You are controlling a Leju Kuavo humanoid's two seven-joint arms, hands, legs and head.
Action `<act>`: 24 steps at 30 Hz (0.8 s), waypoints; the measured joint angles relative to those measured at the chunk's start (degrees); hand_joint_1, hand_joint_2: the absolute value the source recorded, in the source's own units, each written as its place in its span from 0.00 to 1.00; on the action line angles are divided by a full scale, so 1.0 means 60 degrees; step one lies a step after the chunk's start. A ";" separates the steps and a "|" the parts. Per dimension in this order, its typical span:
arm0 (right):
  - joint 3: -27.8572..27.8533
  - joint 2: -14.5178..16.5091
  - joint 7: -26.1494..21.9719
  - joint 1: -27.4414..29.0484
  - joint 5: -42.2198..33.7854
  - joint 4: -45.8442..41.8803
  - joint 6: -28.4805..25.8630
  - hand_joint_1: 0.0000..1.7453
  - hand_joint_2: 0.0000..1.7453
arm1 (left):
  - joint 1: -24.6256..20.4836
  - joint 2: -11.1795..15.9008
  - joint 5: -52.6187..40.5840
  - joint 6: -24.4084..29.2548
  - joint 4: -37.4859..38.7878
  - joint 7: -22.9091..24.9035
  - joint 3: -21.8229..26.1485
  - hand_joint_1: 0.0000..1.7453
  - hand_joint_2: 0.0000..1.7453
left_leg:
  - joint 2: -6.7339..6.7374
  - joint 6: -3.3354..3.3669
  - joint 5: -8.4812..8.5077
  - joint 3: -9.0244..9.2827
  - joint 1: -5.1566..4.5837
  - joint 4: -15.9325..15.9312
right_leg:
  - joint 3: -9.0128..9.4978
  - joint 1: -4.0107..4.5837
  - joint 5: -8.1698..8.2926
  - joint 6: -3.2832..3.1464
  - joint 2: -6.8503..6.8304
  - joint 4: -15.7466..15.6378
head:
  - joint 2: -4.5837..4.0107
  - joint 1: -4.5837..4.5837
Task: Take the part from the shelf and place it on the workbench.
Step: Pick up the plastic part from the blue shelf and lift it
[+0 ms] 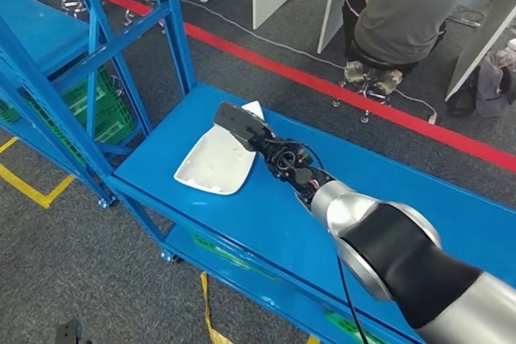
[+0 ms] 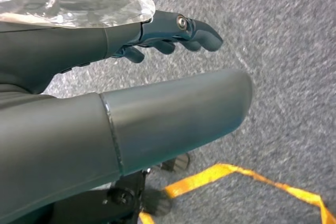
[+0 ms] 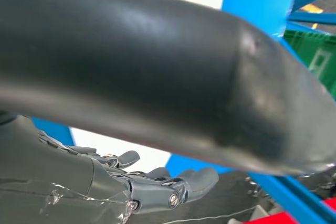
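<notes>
The part (image 1: 213, 163) is a white, shallow, roughly triangular shell lying flat on the blue bench top (image 1: 377, 191). My right hand (image 1: 239, 125) reaches over its far right corner on an outstretched arm. In the right wrist view the thick thumb (image 3: 158, 77) and the straight fingers (image 3: 166, 187) stand apart, and the white part (image 3: 118, 148) shows behind both. I see nothing pinched between them. My left hand (image 2: 138, 114) hangs over grey carpet with its fingers (image 2: 186, 30) stretched out, holding nothing.
A blue shelf frame (image 1: 91, 38) rises at the left with a green crate (image 1: 103, 114) behind it. A red floor line (image 1: 365, 102) runs beyond the bench, and a person (image 1: 408, 14) sits past it. A yellow strap (image 1: 206, 312) lies on the carpet in front.
</notes>
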 joint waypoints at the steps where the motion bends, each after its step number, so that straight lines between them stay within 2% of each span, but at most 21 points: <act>1: 0.0010 0.0001 0.0006 0.0003 -0.0015 0.0000 -0.0002 0.00 0.00 | -0.0006 0.0002 -0.0003 0.0003 0.0000 0.0000 0.0001 0.00 0.00 | -0.0043 0.0008 -0.0001 0.0005 0.0007 0.0000 | -0.0373 -0.0005 -0.0284 0.0007 0.0007 0.0743 | 0.0001 0.0017; 2: 0.0020 0.0002 0.0014 0.0030 -0.0028 0.0000 -0.0003 0.00 0.00 | -0.0009 0.0003 -0.0005 0.0005 0.0000 0.0000 0.0002 0.00 0.00 | -0.0107 0.0008 -0.0005 0.0010 0.0010 0.0003 | -0.0718 -0.0013 -0.0461 0.0019 0.0009 0.1386 | 0.0001 0.0035; 3: 0.0028 0.0002 0.0024 0.0066 -0.0035 0.0000 -0.0003 0.00 0.00 | -0.0008 0.0002 -0.0008 0.0007 0.0000 0.0000 0.0003 0.00 0.00 | -0.0192 -0.0001 -0.0013 0.0017 0.0016 0.0007 | -0.0930 -0.0023 -0.0453 0.0028 0.0009 0.1705 | 0.0000 0.0040; 4: 0.0034 0.0001 0.0033 0.0094 -0.0042 0.0000 -0.0003 0.00 0.00 | -0.0006 0.0001 -0.0015 0.0008 0.0000 0.0000 0.0004 0.00 0.00 | -0.0297 -0.0022 -0.0027 0.0029 0.0028 0.0018 | -0.0957 -0.0036 -0.0243 0.0030 0.0017 0.1622 | 0.0001 0.0047; 5: 0.0036 0.0000 0.0039 0.0105 -0.0047 0.0000 -0.0003 0.00 0.00 | -0.0005 -0.0003 -0.0022 0.0009 0.0000 0.0000 0.0004 0.00 0.00 | -0.0411 -0.0057 -0.0050 0.0050 0.0044 0.0037 | -0.0797 -0.0056 0.0127 0.0026 0.0055 0.1150 | 0.0001 0.0056; 7: 0.0039 -0.0002 0.0046 0.0095 -0.0061 0.0000 -0.0002 0.00 0.00 | -0.0012 -0.0009 -0.0036 0.0008 0.0000 0.0000 0.0004 0.00 0.00 | -0.0622 -0.0173 -0.0116 0.0055 0.0073 0.0102 | -0.0226 -0.0122 0.0814 0.0033 0.0441 -0.0185 | 0.0000 0.0051; 8: 0.0041 -0.0001 0.0048 0.0093 -0.0065 0.0000 0.0000 0.00 0.00 | -0.0026 -0.0011 -0.0041 0.0008 0.0000 0.0001 0.0004 0.00 0.00 | -0.0713 -0.0241 -0.0129 0.0013 0.0090 0.0141 | 0.0005 -0.0145 0.0946 0.0036 0.0642 -0.0659 | -0.0001 0.0038; 9: 0.0046 0.0006 0.0049 0.0104 -0.0067 -0.0001 0.0005 0.00 0.00 | -0.0040 -0.0013 -0.0047 0.0008 0.0000 0.0002 0.0004 0.00 0.00 | -0.0801 -0.0310 -0.0126 -0.0041 0.0116 0.0169 | 0.0129 -0.0142 0.0951 0.0037 0.0794 -0.0898 | -0.0001 0.0020; 10: 0.0053 0.0020 0.0050 0.0118 -0.0067 -0.0002 0.0017 0.00 0.00 | -0.0051 -0.0016 -0.0053 0.0009 0.0000 0.0003 0.0004 0.00 0.00 | -0.0896 -0.0381 -0.0101 -0.0096 0.0143 0.0178 | 0.0182 -0.0111 0.0893 0.0016 0.0801 -0.0940 | -0.0001 0.0010; 11: 0.0062 0.0035 0.0052 0.0125 -0.0068 -0.0005 0.0028 0.00 0.00 | -0.0048 -0.0015 -0.0057 0.0011 0.0000 0.0005 0.0004 0.00 0.00 | -0.1009 -0.0452 -0.0080 -0.0130 0.0175 0.0169 | 0.0195 -0.0097 0.0864 -0.0034 0.0697 -0.0968 | -0.0001 0.0021; 12: 0.0070 0.0051 0.0050 0.0119 -0.0068 -0.0011 0.0038 0.00 0.00 | -0.0032 -0.0022 -0.0061 0.0013 0.0002 0.0006 0.0004 0.00 0.00 | -0.0990 -0.0510 -0.0101 -0.0158 0.0191 0.0206 | 0.0220 -0.0088 0.0864 -0.0090 0.0586 -0.0986 | 0.0000 0.0028; 14: 0.0079 0.0065 0.0044 0.0064 -0.0070 -0.0022 0.0050 0.00 0.00 | -0.0026 -0.0030 -0.0066 0.0016 0.0005 0.0007 0.0004 0.00 0.00 | -0.0586 -0.0590 -0.0379 -0.0459 0.0171 0.0772 | 0.0291 -0.0100 0.0866 -0.0234 0.0342 -0.1050 | 0.0000 -0.0038; 15: 0.0081 0.0067 0.0042 0.0045 -0.0070 -0.0025 0.0060 0.00 0.00 | -0.0039 -0.0038 -0.0067 0.0016 0.0007 0.0007 0.0004 0.00 0.00 | -0.0282 -0.0609 -0.0640 -0.0787 0.0161 0.1382 | 0.0311 -0.0075 0.0862 -0.0286 0.0221 -0.1071 | 0.0000 -0.0081; 16: 0.0084 0.0069 0.0042 0.0042 -0.0070 -0.0026 0.0075 0.00 0.00 | -0.0060 -0.0040 -0.0069 0.0016 0.0007 0.0007 0.0004 0.00 0.00 | -0.0074 -0.0625 -0.0905 -0.1193 0.0153 0.2099 | 0.0315 -0.0045 0.0850 -0.0329 0.0098 -0.1075 | -0.0001 -0.0125; 17: 0.0087 0.0071 0.0046 0.0056 -0.0070 -0.0026 0.0096 0.00 0.00 | -0.0069 -0.0044 -0.0070 0.0016 0.0007 0.0007 0.0004 0.00 0.00 | 0.0020 -0.0636 -0.1088 -0.1570 0.0154 0.2731 | 0.0318 -0.0014 0.0837 -0.0352 -0.0024 -0.1075 | -0.0002 -0.0132; 18: 0.0093 0.0072 0.0048 0.0076 -0.0070 -0.0025 0.0121 0.00 0.00 | -0.0064 -0.0047 -0.0070 0.0016 0.0007 0.0007 0.0004 0.00 0.00 | 0.0062 -0.0636 -0.1114 -0.1812 0.0154 0.3084 | 0.0325 0.0011 0.0821 -0.0369 -0.0151 -0.1074 | -0.0002 -0.0130; 19: 0.0099 0.0074 0.0049 0.0090 -0.0076 -0.0025 0.0149 0.00 0.00 | -0.0053 -0.0049 -0.0071 0.0016 0.0007 0.0007 0.0004 0.00 0.00 | 0.0088 -0.0626 -0.0952 -0.1847 0.0153 0.3031 | 0.0338 0.0027 0.0803 -0.0377 -0.0272 -0.1073 | -0.0002 -0.0133; 20: 0.0107 0.0077 0.0048 0.0094 -0.0096 -0.0026 0.0172 0.00 0.00 | -0.0046 -0.0048 -0.0073 0.0016 0.0007 0.0007 0.0004 0.00 0.00 | 0.0129 -0.0607 -0.0644 -0.1668 0.0152 0.2592 | 0.0362 0.0037 0.0781 -0.0374 -0.0383 -0.1072 | -0.0002 -0.0131; 22: 0.0132 0.0086 0.0045 0.0074 -0.0215 -0.0031 0.0199 0.00 0.00 | -0.0061 -0.0045 -0.0084 0.0016 0.0007 0.0007 0.0004 0.00 0.00 | 0.0414 -0.0545 0.0008 -0.0967 0.0107 0.1161 | 0.0418 0.0079 0.0712 -0.0316 -0.0568 -0.1061 | -0.0002 -0.0143; 23: 0.0158 0.0087 0.0048 0.0058 -0.0311 -0.0035 0.0199 0.00 0.00 | -0.0076 -0.0046 -0.0094 0.0017 0.0007 0.0007 0.0004 0.00 0.00 | 0.0531 -0.0499 0.0183 -0.0701 0.0073 0.0635 | 0.0442 0.0107 0.0676 -0.0271 -0.0645 -0.1059 | -0.0002 -0.0128; 24: 0.0189 0.0088 0.0053 0.0045 -0.0411 -0.0043 0.0197 0.00 0.00 | -0.0086 -0.0047 -0.0104 0.0018 0.0007 0.0007 0.0004 0.00 0.00 | 0.0604 -0.0453 0.0242 -0.0555 0.0032 0.0338 | 0.0464 0.0135 0.0642 -0.0221 -0.0716 -0.1059 | -0.0002 -0.0106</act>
